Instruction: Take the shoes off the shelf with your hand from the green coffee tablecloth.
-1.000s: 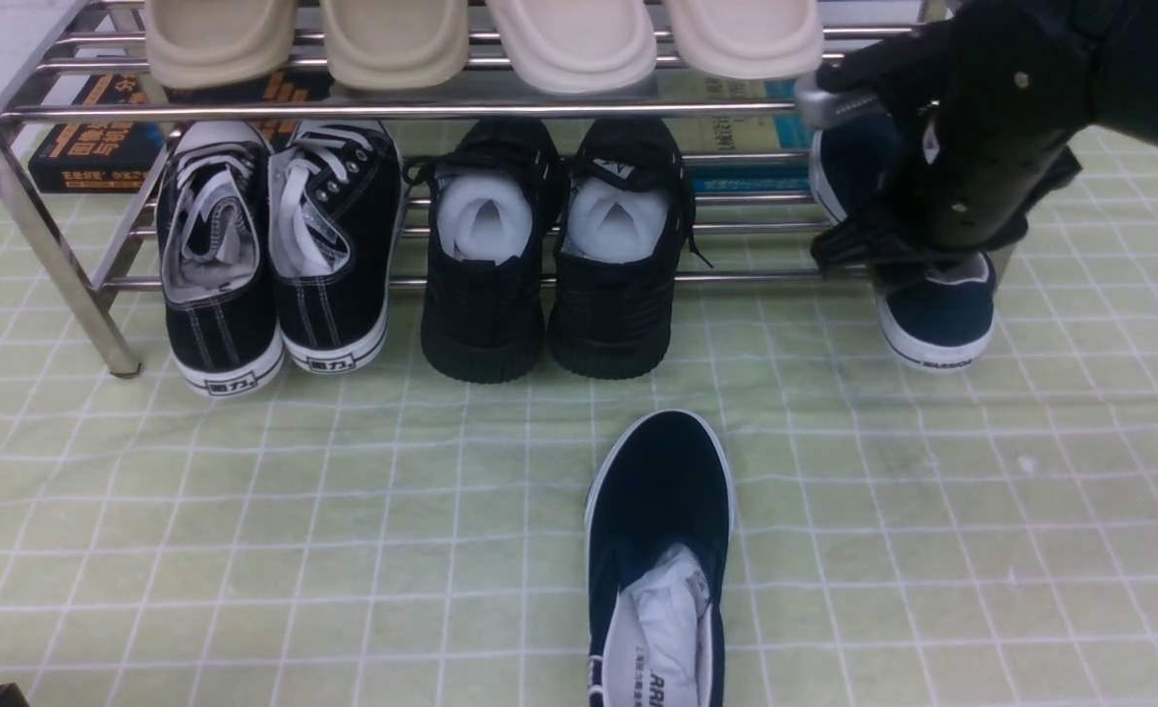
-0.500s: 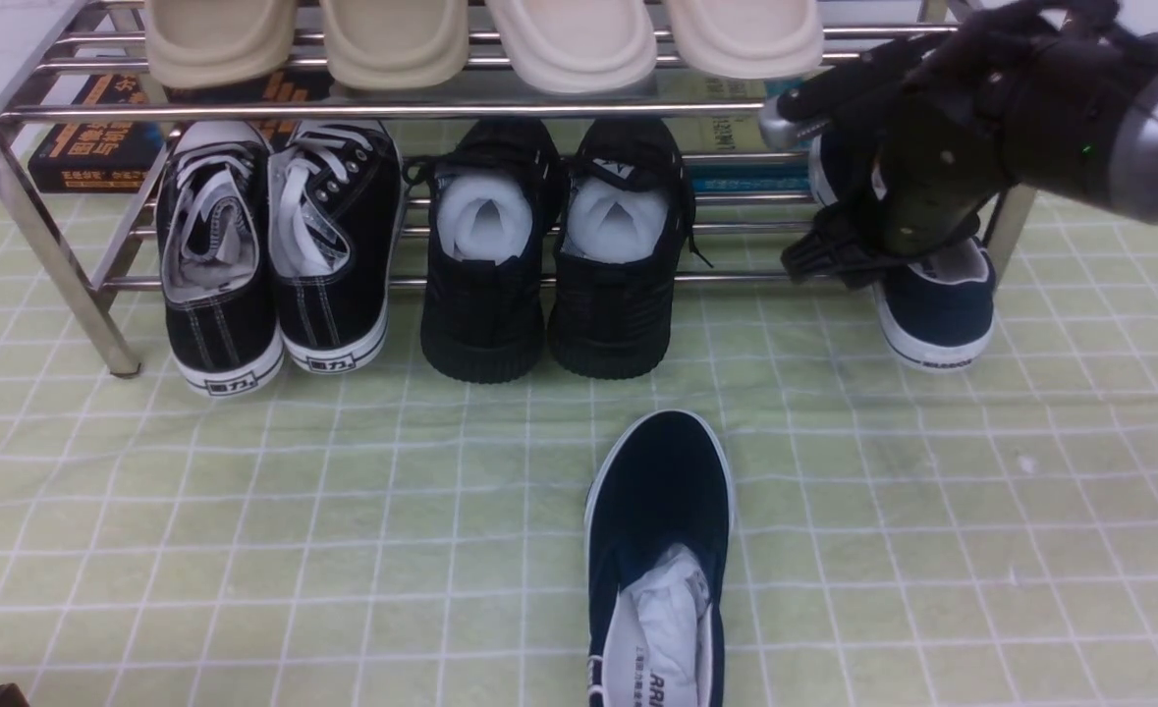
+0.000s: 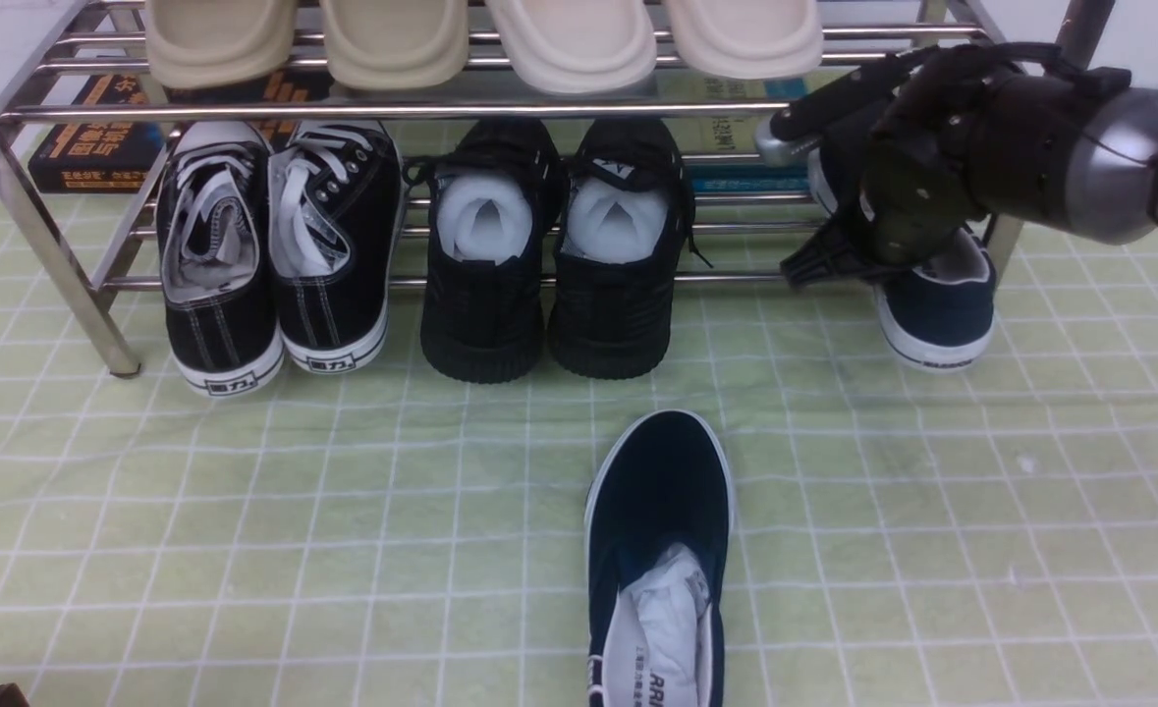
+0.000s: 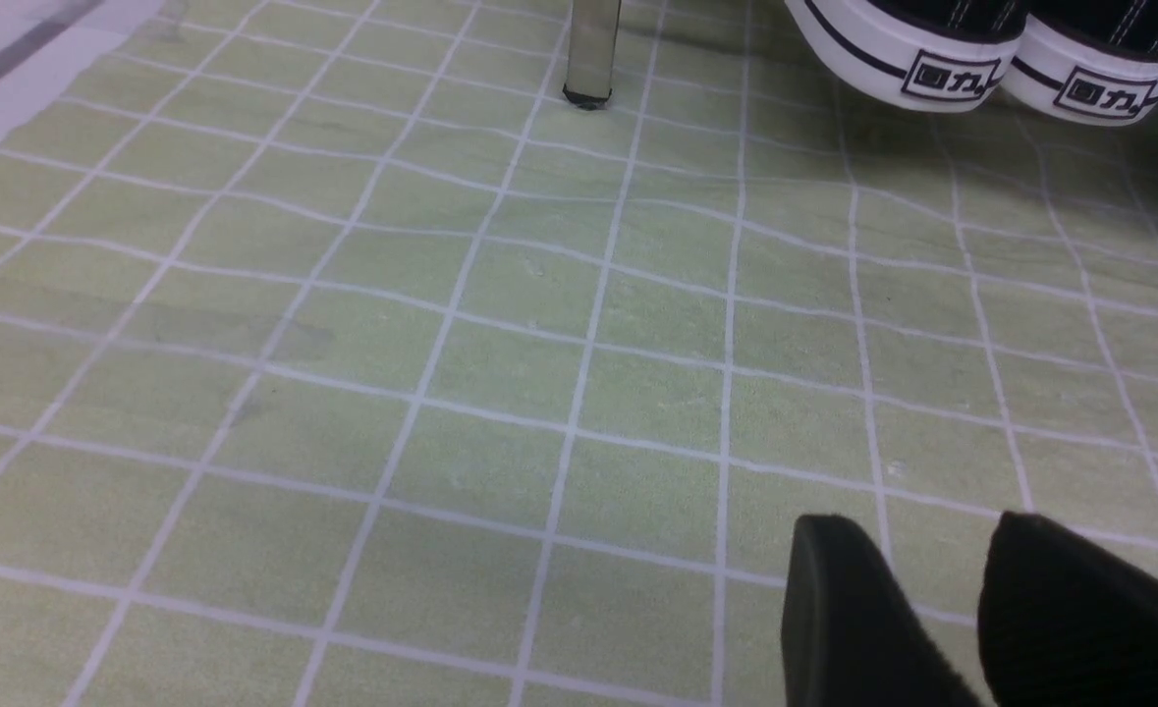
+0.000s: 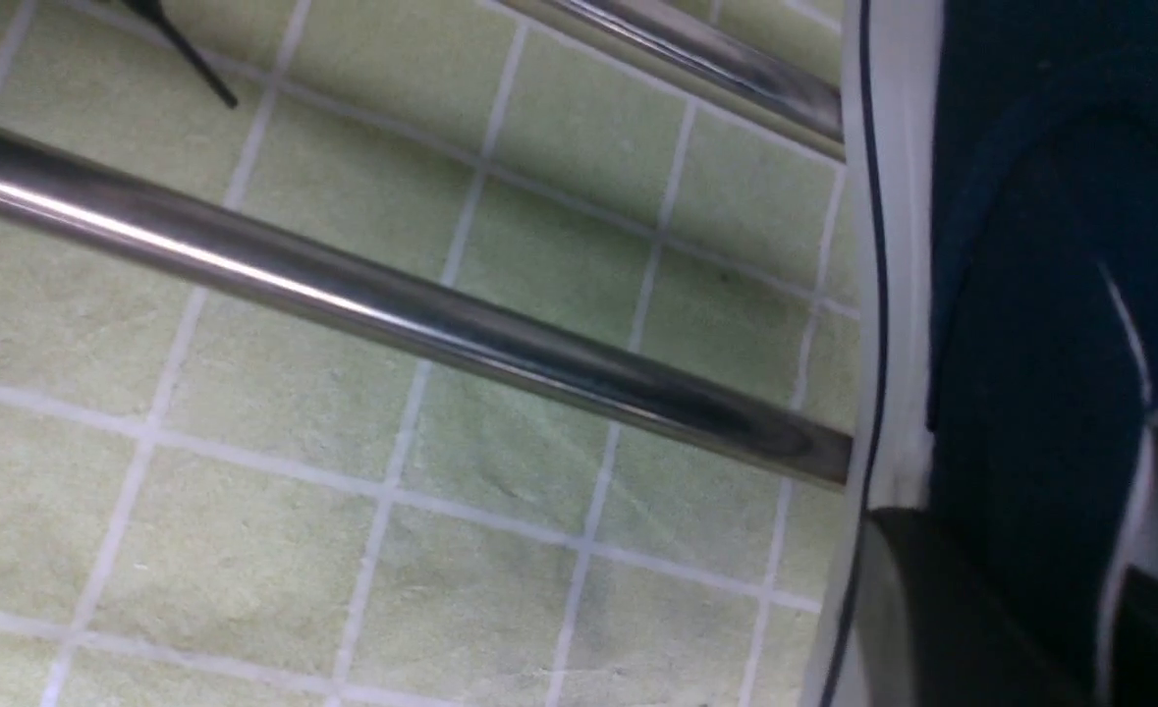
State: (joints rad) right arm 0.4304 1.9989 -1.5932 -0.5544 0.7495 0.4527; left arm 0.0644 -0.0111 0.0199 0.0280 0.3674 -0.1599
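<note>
1. I am watching the shelf shoe (image 3: 937,314), a navy slip-on with a white sole. It is sitting at the right end of the shelf's (image 3: 441,108) lower tier, with its heel poking out past the front bar toward me.
2. The right tool (image 5: 1109,638) is reaching into that shoe's opening. In the right wrist view one finger (image 5: 932,609) is lying outside the white sole edge and the other inside. They are pinching the shoe's side wall and pale lining between them, so I am reading the tool as closed on the shoe.
3. The right arm (image 3: 1030,147) is coming in from the right, level with the upper tier, and it is hiding the shoe's toe half.
4. The near shoe (image 3: 659,530), its mate, is lying off the shelf on the green cloth (image 3: 245,511). It is well apart from the shelf, toe pointing at it, white paper (image 3: 672,609) is showing in its opening, and its heel is running off the front view's lower edge.
5. Along the lower tier, black shoes (image 3: 554,275) with white inserts are sitting in the middle. Lace-up sneakers (image 3: 274,255) are sitting at the left, both pairs heels toward me.
6. Beige slippers (image 3: 480,39) are lining the upper tier, and books (image 3: 87,147) are lying behind the shelf.
7. The left tool (image 4: 981,609) is hovering low over the cloth-covered tabletop, near the shelf's left leg (image 4: 593,49). Its fingers are standing partly open, with a clear gap of cloth showing between them, and they are holding nothing.
</note>
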